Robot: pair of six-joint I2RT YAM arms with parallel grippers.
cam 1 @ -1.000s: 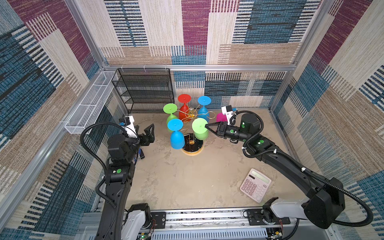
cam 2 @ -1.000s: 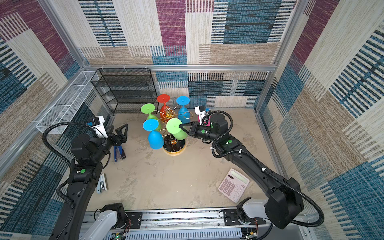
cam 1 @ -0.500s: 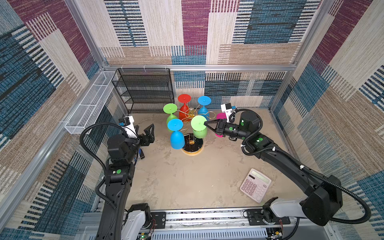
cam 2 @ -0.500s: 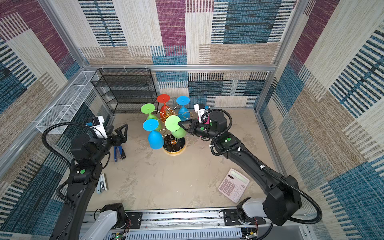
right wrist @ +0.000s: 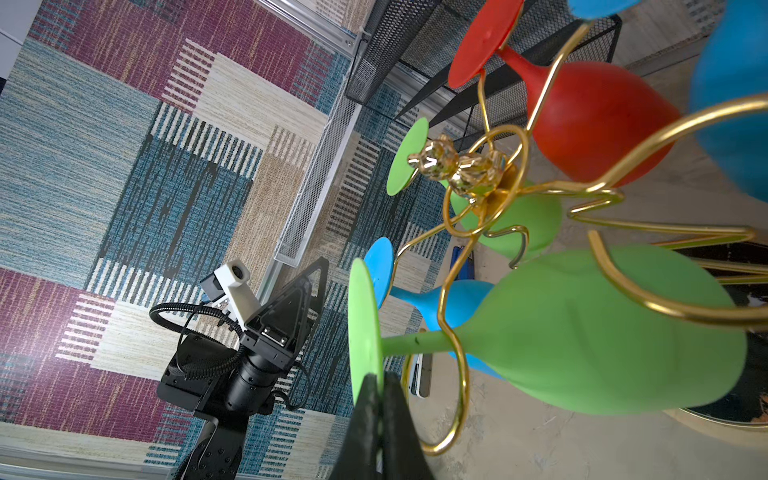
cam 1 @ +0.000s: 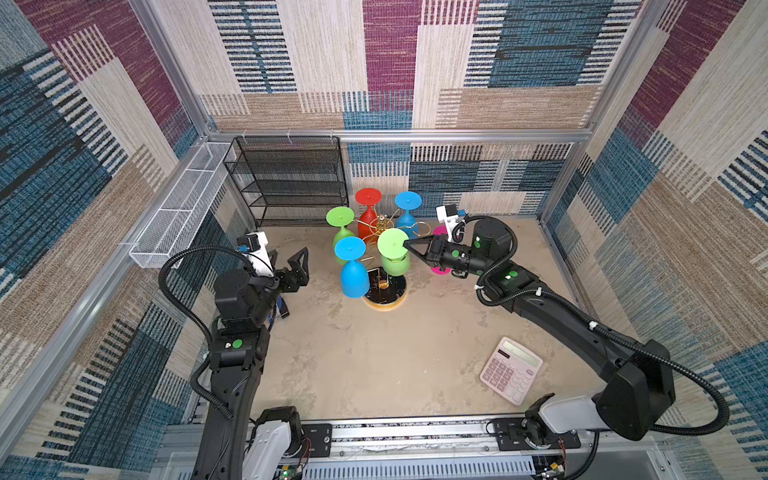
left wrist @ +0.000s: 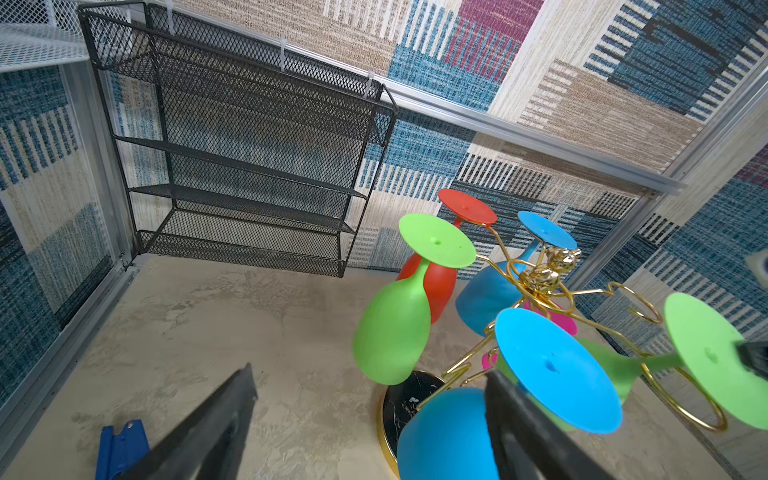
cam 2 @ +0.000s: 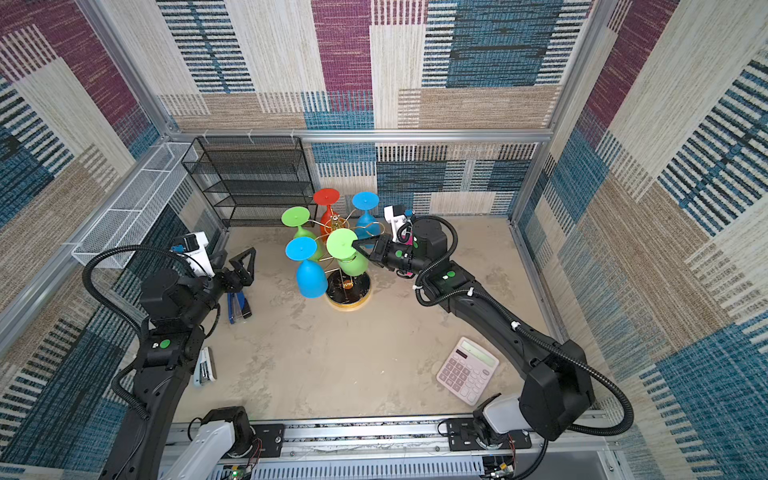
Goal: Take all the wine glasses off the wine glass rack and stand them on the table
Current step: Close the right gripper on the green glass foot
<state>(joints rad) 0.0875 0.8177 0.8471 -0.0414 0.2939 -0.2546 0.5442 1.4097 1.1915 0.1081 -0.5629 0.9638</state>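
The right gripper has its two black fingers pressed together on the rim of the round foot of a green wine glass; the glass lies tilted, its stem passing through a loop of the gold wire rack, its bowl near the rack's black base; a red glass, a blue glass and a second green glass hang from other loops; beyond them are the left gripper, a black mesh shelf and a white mesh basket.

Sandy tabletop, wine glass rack, calculator
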